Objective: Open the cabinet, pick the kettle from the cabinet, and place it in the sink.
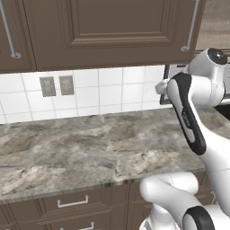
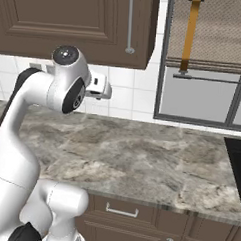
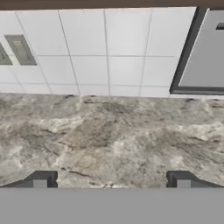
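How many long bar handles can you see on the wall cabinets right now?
2 in the left base view: one handle at the far left, the other handle at the cabinet door's right edge. More may lie outside the frame.

Even, bright rendered light, faint shadows, slightly soft, no glare

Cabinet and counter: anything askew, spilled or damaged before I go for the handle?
Nothing stands out. The cabinet door is shut and square, its bar handle hangs straight, and the marble counter shows no spill. The gripper hangs open over the counter, holding nothing.
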Controlling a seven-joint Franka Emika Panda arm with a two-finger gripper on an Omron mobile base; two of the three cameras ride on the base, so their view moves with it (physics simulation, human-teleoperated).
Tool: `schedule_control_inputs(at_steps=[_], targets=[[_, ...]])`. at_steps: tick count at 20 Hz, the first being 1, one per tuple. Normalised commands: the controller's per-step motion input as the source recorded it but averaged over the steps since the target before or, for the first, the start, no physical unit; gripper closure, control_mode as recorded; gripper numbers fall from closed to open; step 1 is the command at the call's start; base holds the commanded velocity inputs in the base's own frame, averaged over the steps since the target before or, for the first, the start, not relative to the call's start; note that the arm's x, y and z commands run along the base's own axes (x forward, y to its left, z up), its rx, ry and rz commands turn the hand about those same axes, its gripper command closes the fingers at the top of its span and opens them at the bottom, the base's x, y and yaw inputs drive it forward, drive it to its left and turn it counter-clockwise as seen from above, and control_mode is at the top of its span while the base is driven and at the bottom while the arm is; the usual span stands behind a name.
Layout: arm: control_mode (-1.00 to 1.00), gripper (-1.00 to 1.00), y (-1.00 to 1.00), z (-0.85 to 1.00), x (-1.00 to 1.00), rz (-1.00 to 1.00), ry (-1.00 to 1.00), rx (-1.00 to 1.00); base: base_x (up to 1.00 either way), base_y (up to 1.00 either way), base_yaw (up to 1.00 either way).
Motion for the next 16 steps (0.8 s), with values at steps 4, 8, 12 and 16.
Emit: schedule_control_inputs(at_steps=[4,8,12,16], targets=[[-1.00,-1.00,-0.26,0.35,-0.04,0.00,-0.21,0.00,0.00,0.00,0.00],[-1.00,-1.00,-0.26,0.33,-0.03,0.00,-0.27,0.00,0.00,0.00,0.00],[-1.00,-1.00,-0.20,0.31,0.00,0.00,-0.20,-0.01,0.00,0.00,0.00],[-1.00,-1.00,-0.18,0.38,-0.01,0.00,0.02,-0.01,0.00,0.00,0.00]])
